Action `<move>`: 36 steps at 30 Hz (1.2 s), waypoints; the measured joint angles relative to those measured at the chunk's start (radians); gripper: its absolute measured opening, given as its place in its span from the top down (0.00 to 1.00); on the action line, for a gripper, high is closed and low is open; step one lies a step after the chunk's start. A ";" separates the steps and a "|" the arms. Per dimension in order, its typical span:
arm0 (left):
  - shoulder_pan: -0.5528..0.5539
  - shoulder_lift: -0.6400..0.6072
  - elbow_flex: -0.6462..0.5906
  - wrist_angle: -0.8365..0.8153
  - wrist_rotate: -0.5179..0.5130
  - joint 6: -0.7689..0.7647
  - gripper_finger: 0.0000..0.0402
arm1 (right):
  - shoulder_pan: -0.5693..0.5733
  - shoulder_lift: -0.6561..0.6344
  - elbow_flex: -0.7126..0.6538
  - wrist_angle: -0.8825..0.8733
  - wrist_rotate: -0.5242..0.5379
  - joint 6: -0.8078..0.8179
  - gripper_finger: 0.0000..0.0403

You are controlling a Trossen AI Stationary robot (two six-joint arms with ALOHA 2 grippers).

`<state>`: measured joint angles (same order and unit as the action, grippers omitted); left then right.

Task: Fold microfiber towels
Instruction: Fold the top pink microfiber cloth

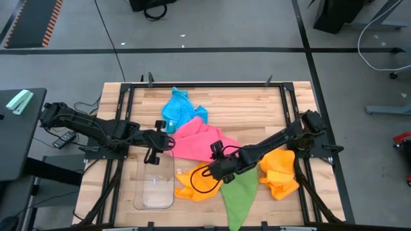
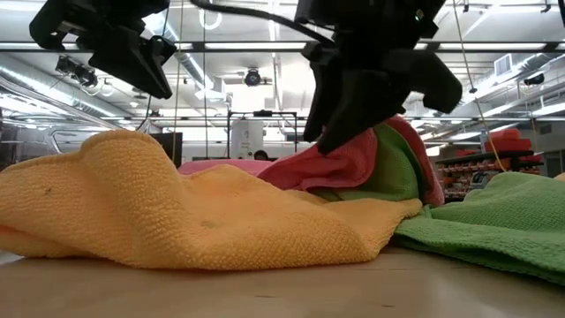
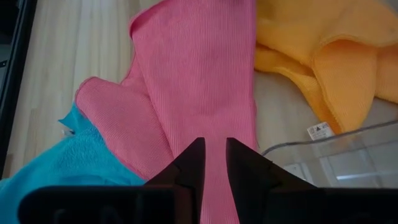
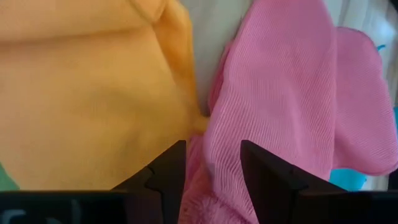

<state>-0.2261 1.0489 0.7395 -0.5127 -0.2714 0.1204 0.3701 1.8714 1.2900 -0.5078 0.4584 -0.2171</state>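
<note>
High view: both claws, left [image 1: 168, 142] and right [image 1: 216, 153], above pink towel [image 1: 196, 141].

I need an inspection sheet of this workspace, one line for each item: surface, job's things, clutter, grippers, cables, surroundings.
Surface: wooden table inside a dark frame.
Job's things: pink towel in the middle, unfolded; blue towel behind it, crumpled; two orange towels, one in front, one at the right; green towel at the front edge.
Clutter: clear plastic tray at front left.
Grippers: left gripper at the pink towel's left edge, fingers narrowly apart over it; right gripper at its right edge, jaws apart above the cloth.
Cables: black cable loop on the front orange towel.
Surroundings: grey floor, dark stands.
</note>
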 joint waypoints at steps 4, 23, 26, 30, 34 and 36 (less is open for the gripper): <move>0.000 0.000 0.000 -0.006 0.000 0.000 0.82 | -0.002 -0.008 0.000 -0.017 0.017 0.001 0.62; 0.000 0.000 0.000 -0.009 0.000 -0.003 0.85 | -0.006 -0.009 -0.006 -0.022 -0.015 -0.003 0.90; 0.000 0.000 0.000 -0.003 0.000 -0.005 0.86 | -0.020 -0.011 0.002 -0.026 -0.026 0.028 0.90; 0.000 0.000 0.000 0.023 0.000 -0.005 0.87 | -0.051 -0.013 0.023 -0.031 -0.096 0.062 0.90; 0.000 0.000 0.001 0.032 0.000 -0.006 0.85 | -0.081 -0.013 0.024 -0.026 -0.167 0.085 0.98; 0.000 0.000 0.001 0.032 0.000 -0.012 0.83 | -0.083 -0.013 0.024 -0.025 -0.175 0.090 0.98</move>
<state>-0.2264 1.0489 0.7403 -0.4812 -0.2714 0.1082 0.2871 1.8584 1.3136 -0.5323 0.2836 -0.1276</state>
